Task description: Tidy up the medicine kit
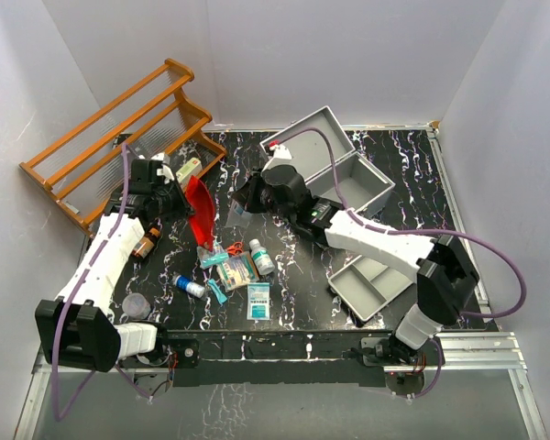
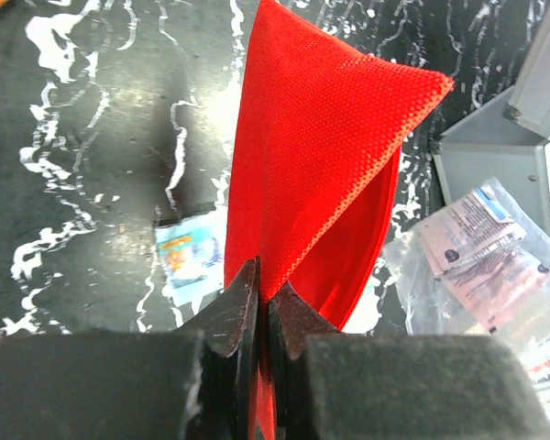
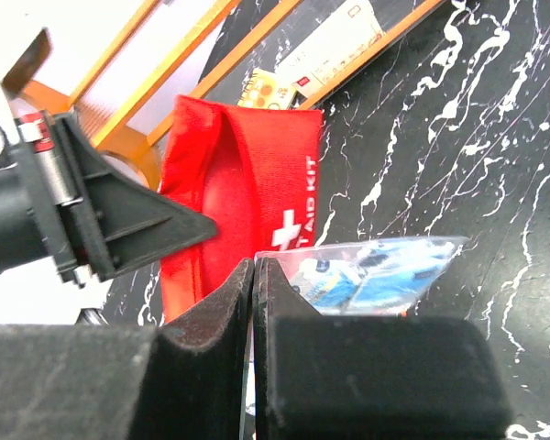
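**Q:** Overhead view: what does the medicine kit (image 1: 378,200) look like, and where is it?

**A:** It is a boxy light-grey case with its lid thrown open. It stands on the black marbled table (image 1: 302,286), at the far side. A divided grey tray (image 1: 371,286) lies near the kit, on its near side. The orange wooden rack (image 1: 119,137) stands well apart from the kit, at the far left corner.

**Q:** And the claws?

**A:** Both are between the kit and the rack. The left gripper (image 1: 185,194) is clamped on a red first-aid pouch (image 1: 202,213). The right gripper (image 1: 243,194), nearer the kit, is closed, and a clear plastic bag (image 1: 238,216) hangs at its tips.

**Q:** Left wrist view?

**A:** The left gripper (image 2: 264,289) has its jaws pinched tight on the edge of the red first-aid pouch (image 2: 321,137), whose woven fabric fans out upward. A grey corner of the medicine kit (image 2: 490,156) shows beyond it, with the clear plastic bag (image 2: 481,252) of packets just beside the kit.

**Q:** Right wrist view?

**A:** The right gripper (image 3: 255,266) has its jaws together, and the corner of the clear plastic bag (image 3: 376,275) meets its tips. Behind them is the red first-aid pouch (image 3: 247,183), marked with a white cross and the letters "AID KIT". The left gripper (image 3: 197,234) holds it, and the orange wooden rack (image 3: 257,46) is beyond.
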Motion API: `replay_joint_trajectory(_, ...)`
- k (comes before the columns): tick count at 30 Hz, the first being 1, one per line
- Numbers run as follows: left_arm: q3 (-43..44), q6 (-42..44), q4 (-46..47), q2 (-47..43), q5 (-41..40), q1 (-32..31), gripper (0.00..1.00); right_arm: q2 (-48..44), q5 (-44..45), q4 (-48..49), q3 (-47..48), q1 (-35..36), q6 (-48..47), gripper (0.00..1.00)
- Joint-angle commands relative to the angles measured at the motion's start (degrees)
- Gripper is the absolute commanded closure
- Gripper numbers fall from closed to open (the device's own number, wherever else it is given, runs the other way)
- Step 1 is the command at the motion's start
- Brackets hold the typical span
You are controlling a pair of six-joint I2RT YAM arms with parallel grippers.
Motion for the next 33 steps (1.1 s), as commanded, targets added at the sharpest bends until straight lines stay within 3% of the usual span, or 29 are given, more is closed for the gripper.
replay_joint_trajectory(1,-0.26,-3.18,3.76,2.31,8.25,-0.03,1.00,-3.24,-1.04,-1.02,3.35,-0.01,-6.50,1.00)
replay_joint_trajectory(17,2.69,-3.42,3.27,7.05,13.96,-0.02,1.00,-2.13,-14.60,0.07,12.03,0.07,-8.92,1.00)
replay_joint_trajectory(33,1.84,-2.38,2.91,6.37,16.94,-0.01,1.00,4.17,-15.11,-1.11,12.93,0.01,-10.30,1.00)
